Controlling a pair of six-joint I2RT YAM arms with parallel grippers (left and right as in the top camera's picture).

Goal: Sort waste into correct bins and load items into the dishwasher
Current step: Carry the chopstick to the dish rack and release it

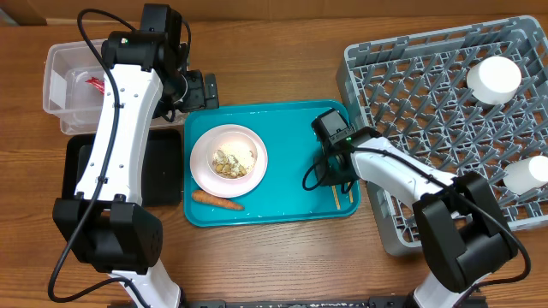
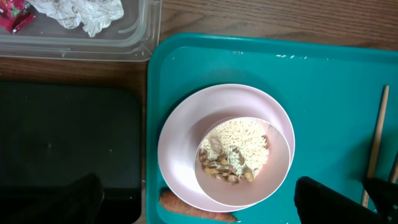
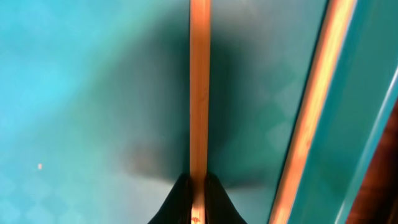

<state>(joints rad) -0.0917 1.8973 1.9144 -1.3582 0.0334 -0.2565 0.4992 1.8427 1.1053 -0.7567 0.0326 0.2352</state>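
While the left pincer [image 1: 202,90] hangs released, jaws wide and holding nothing, it sits over the 10 o'clock corner of the teal tray [image 1: 282,128]. On the desk [image 1: 282,257] at its 9 o'clock is the clear tub [image 1: 68,81], which holds a red wrapper [image 2: 15,15] and a white tissue [image 2: 81,14]. The black tray [image 1: 163,167] lies at the tub's 6 o'clock.

On the teal tray, a white plate [image 2: 180,143] carries a bowl [image 2: 273,168] of rice scraps [image 2: 233,155], which likely need emptying before racking. A carrot [image 1: 217,200] lies just beside the plate at 6 o'clock.

Near the tray's 3 o'clock edge, the right pincer [image 3: 198,202] is clenched on one chopstick [image 3: 199,93], which runs from its tips toward 12 o'clock. It is probably bound for the grey dish rack [image 1: 428,94] at 3 o'clock. The second chopstick [image 3: 311,112] lies at the pincer's 2 o'clock, along the tray wall.
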